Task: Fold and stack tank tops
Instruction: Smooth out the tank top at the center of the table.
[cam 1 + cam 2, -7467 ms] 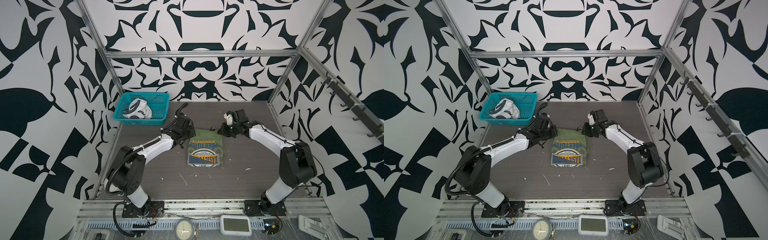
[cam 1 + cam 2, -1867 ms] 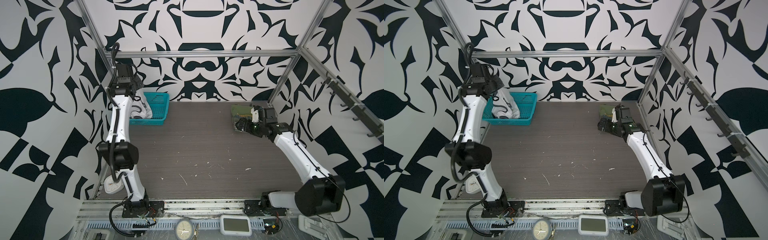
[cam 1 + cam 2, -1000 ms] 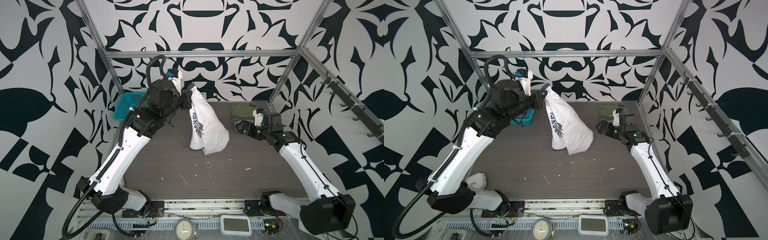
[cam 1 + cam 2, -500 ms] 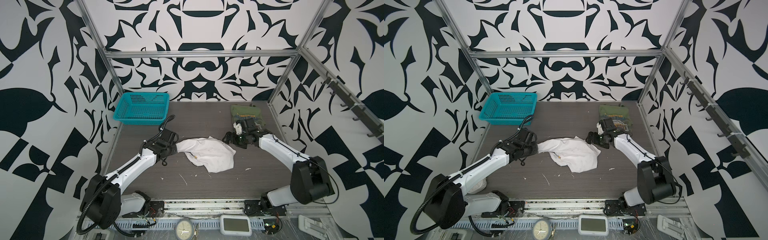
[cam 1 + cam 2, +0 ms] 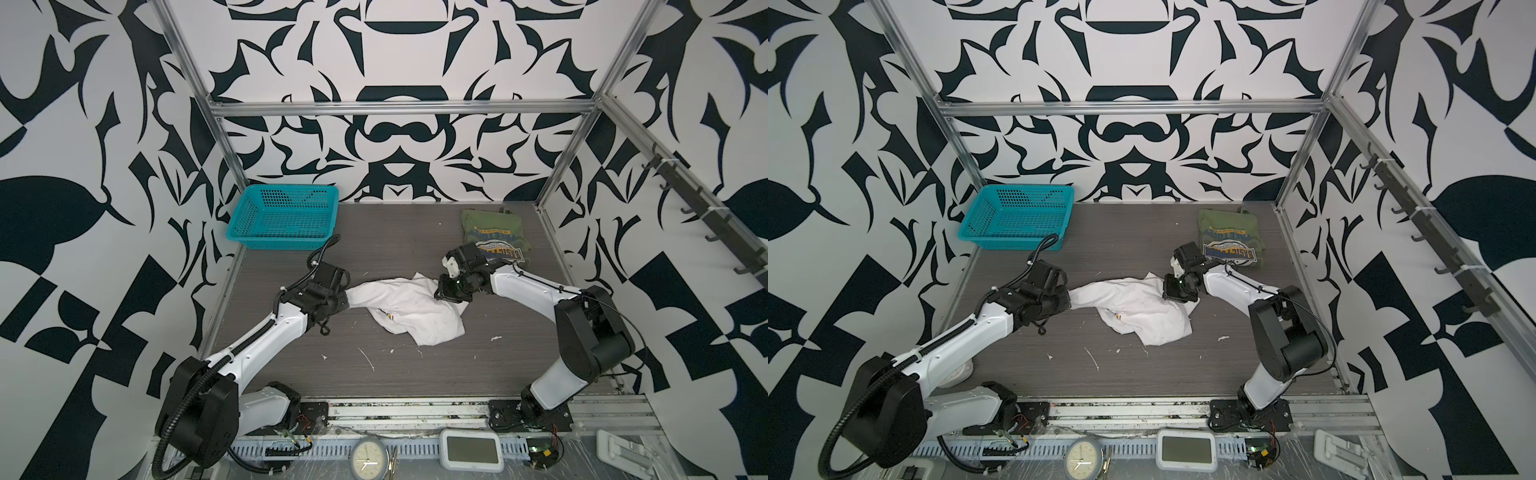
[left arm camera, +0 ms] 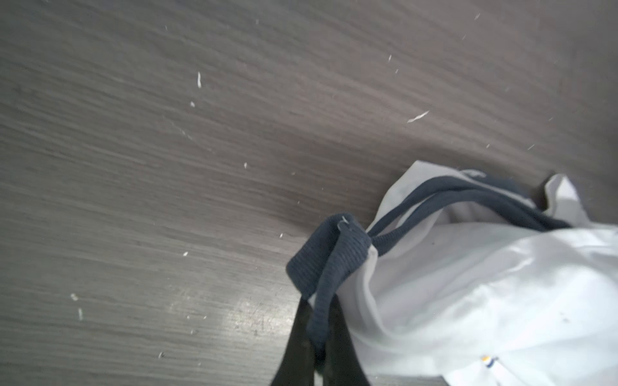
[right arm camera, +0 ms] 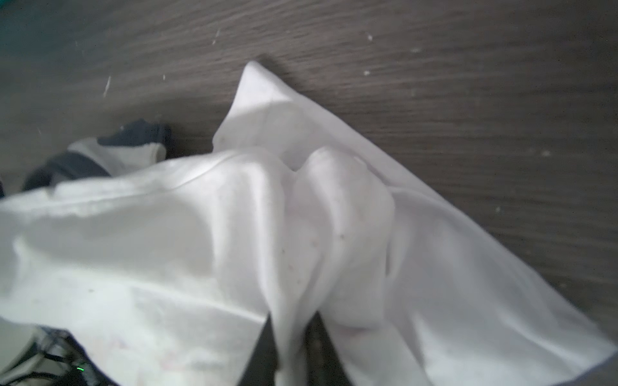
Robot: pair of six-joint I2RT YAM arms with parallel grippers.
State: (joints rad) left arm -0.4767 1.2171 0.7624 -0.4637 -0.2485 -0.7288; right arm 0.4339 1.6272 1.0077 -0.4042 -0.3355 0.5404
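In the middle of the table (image 5: 415, 382), the white top (image 5: 411, 311) lies crumpled between the arms. The left gripper (image 6: 317, 337) is clamped on its navy strap. The right gripper (image 7: 289, 347) pinches a white fold at the opposite edge. The green top (image 5: 494, 237) lies folded, graphic up, in the far right corner, well apart from the basket (image 5: 282, 216) at far left.

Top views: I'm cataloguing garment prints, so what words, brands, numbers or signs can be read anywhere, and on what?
Folded olive green cloth tank top: blue-yellow chest lettering, too blurred to read.
Crumpled white cloth tank top: only a tiny yellow-blue speck of print, unreadable.
Round white clock at the front rail: dial marks too small to read.
White box with grey screen: blank.
Nothing reads clearly.
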